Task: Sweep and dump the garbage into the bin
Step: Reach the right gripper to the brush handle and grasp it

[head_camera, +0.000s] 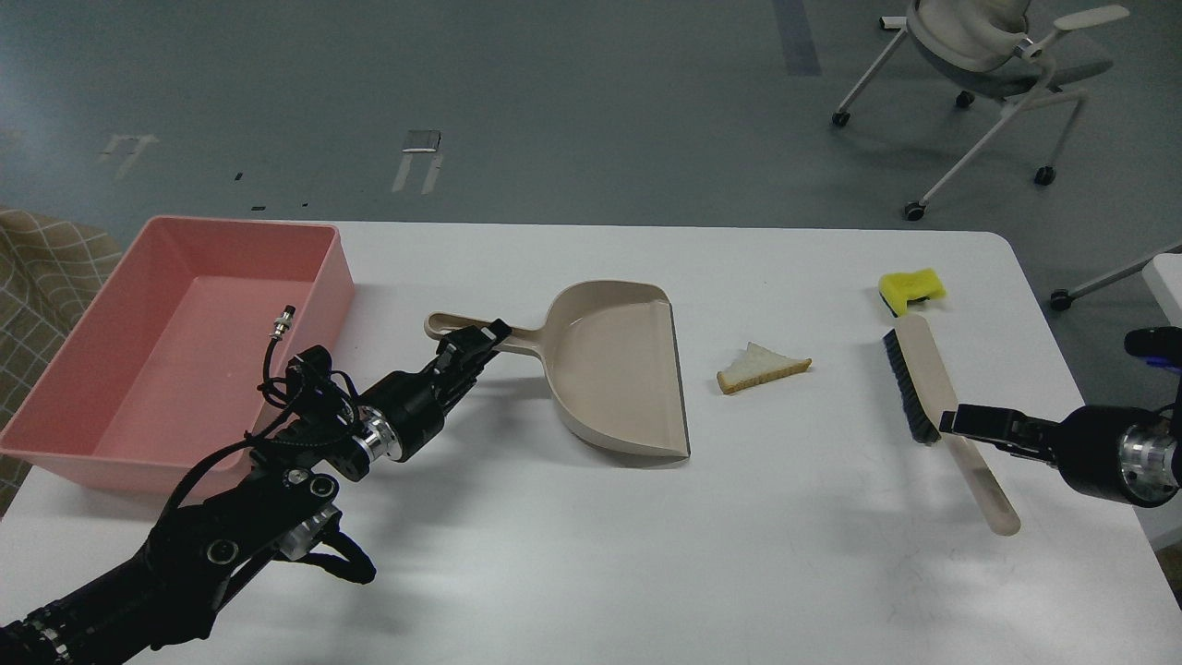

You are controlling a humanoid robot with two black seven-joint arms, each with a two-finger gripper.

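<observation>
Left tool [482,334] clenched on dustpan [617,369] handle, right tool [956,423] at brush [933,392] handle, grip unclear, arm cut off.

Around the dustpan [617,369] the white table [591,573] lies bare on its near side. On its right the bread slice [759,368] blocks; beyond that, the brush [933,397] and sponge [911,288].
</observation>
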